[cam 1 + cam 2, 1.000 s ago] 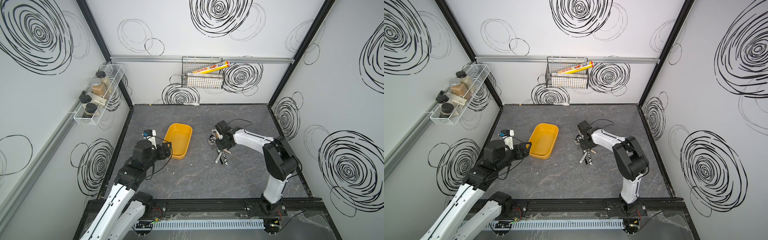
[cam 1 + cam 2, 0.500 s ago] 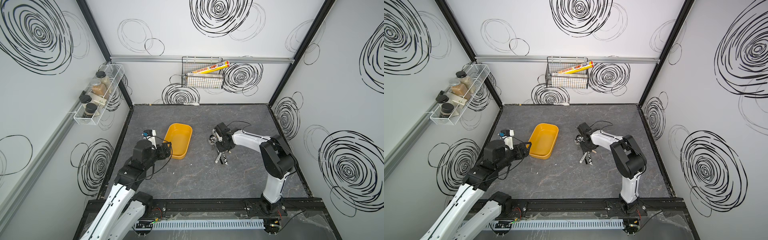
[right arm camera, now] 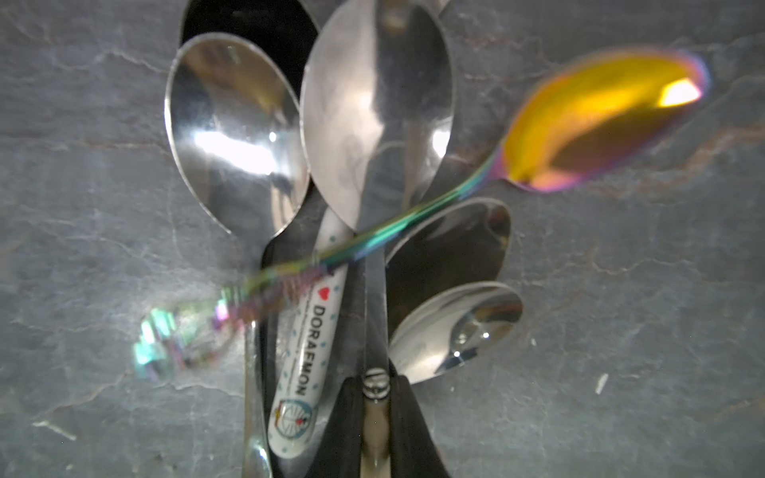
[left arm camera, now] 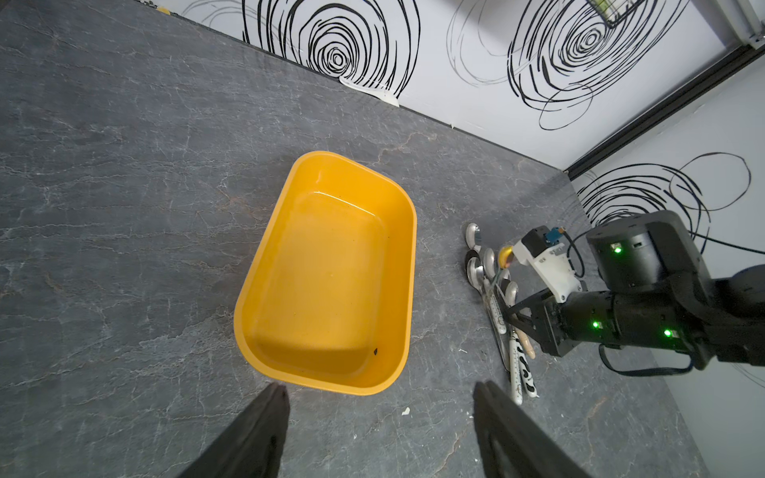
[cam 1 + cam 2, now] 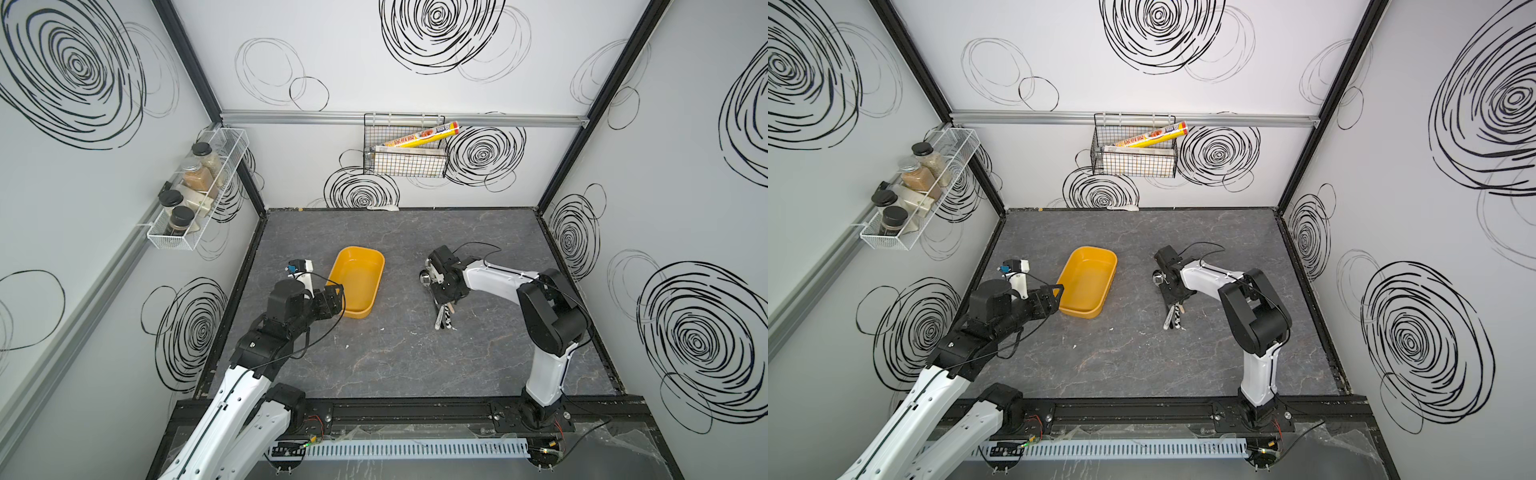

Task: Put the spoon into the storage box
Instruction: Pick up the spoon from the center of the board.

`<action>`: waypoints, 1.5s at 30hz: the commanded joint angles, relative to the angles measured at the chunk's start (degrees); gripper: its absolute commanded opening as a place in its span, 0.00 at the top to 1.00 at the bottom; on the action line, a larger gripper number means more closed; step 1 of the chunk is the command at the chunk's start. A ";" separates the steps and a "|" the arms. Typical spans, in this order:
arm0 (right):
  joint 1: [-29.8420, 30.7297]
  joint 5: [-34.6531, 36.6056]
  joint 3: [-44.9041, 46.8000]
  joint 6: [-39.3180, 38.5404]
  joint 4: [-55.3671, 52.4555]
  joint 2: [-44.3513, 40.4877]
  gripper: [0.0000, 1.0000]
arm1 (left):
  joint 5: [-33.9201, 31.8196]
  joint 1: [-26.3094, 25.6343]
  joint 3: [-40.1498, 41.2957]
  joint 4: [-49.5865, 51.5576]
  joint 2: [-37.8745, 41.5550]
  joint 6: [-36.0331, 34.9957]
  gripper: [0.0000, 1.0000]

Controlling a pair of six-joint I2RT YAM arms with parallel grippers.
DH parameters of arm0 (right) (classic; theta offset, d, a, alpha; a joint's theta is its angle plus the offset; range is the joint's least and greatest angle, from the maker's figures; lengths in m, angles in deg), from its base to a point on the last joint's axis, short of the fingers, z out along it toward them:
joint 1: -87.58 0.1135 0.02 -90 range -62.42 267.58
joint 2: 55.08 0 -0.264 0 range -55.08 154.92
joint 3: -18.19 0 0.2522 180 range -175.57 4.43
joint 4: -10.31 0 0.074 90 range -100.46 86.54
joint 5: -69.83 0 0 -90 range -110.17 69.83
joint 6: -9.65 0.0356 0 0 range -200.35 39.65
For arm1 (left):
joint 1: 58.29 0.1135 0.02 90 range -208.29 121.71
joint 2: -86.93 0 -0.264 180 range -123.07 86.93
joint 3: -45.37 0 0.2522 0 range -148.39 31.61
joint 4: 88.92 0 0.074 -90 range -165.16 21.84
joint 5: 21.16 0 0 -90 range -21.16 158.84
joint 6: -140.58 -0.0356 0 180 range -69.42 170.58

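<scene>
- Currently the right gripper [image 3: 374, 383] is clamped on the slim handle of one steel spoon [image 3: 374, 289] in the spoon pile [image 5: 444, 318], which lies right of centre on the tabletop [image 5: 395, 353]. The storage box [image 5: 357, 278] stands empty, well to the left of the pile.
- An iridescent spoon [image 3: 600, 120] lies across the gripped handle and shows blurred. A straight lift would likely carry it along or flick it away.
- A Doraemon-handled spoon [image 3: 314, 331] lies just beside the gripped handle. It could be dragged along or get wedged against the fingers [image 3: 414, 434].
- The metal is polished and narrow and is held by the handle alone, so the bowl end may sag or slip out during the carry.
- The box is shallow, so a spoon released crosswise could rest on the rim or bounce out.
- The left gripper [image 4: 378, 389] hovers at the box's near end, jaws standing apart and holding nothing. A knock on the rim could therefore shove the light tub, and the two arms could meet over it.
</scene>
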 commanded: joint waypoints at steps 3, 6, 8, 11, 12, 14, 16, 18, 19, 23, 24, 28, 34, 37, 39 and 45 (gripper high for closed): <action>-0.03 -2.01 0.87 0.13 -0.77 -1.73 0.94 | -0.50 0.09 0.29 -2.50 0.37 -0.34 0.24; -0.02 -2.77 1.25 0.05 -0.72 -2.77 0.97 | -0.52 0.10 0.30 -2.57 0.26 -0.38 0.24; -0.02 -3.20 1.32 0.22 -0.72 -3.25 1.00 | -0.52 0.05 0.22 -2.51 0.00 -0.35 0.24; -0.03 -3.51 1.44 0.27 -0.83 -4.22 1.00 | -0.52 0.10 0.21 -2.48 -0.10 -0.35 0.24; -0.03 -3.56 1.49 0.23 -0.90 -4.61 1.00 | -0.51 0.10 0.21 -2.46 -0.09 -0.36 0.24; -0.07 -3.61 1.37 0.32 -0.99 -5.23 1.00 | -0.49 0.10 0.24 -2.52 -0.09 -0.28 0.24; -0.01 -3.93 1.28 0.41 -1.07 -5.90 1.00 | -0.43 0.10 0.22 -2.46 -0.17 -0.37 0.24; -0.02 -4.45 1.27 0.57 -1.16 -6.66 1.00 | -0.42 0.10 0.24 -2.51 -0.22 -0.38 0.24; -0.03 -4.76 1.37 0.66 -1.09 -7.15 1.00 | -0.39 0.10 0.20 -2.51 -0.32 -0.34 0.24; -0.02 -5.24 1.60 1.08 -1.07 -9.15 1.00 | -0.26 0.10 0.30 -2.51 -0.60 -0.38 0.24; -0.01 -5.57 1.75 1.27 -1.01 -9.85 1.00 | -0.17 0.08 0.21 -2.55 -0.77 -0.36 0.24; -0.01 -7.34 2.83 1.80 -0.12 -12.37 1.00 | -0.15 0.10 0.12 -2.27 -1.48 -0.32 0.24; -0.04 -8.53 3.37 2.51 0.10 -14.69 1.00 | 1.61 0.06 1.14 -3.92 -4.00 2.66 0.23; -0.05 -9.44 4.51 2.69 1.05 -16.32 1.00 | 5.97 0.10 3.12 -8.27 -7.20 5.40 0.23; -0.02 -10.78 5.21 2.78 1.74 -17.49 1.00 | 6.78 0.10 3.09 -9.88 -10.55 7.02 0.24; -0.03 -14.05 7.47 3.13 4.63 -21.68 1.00 | 0.99 0.10 -0.34 -12.96 -21.29 9.41 0.26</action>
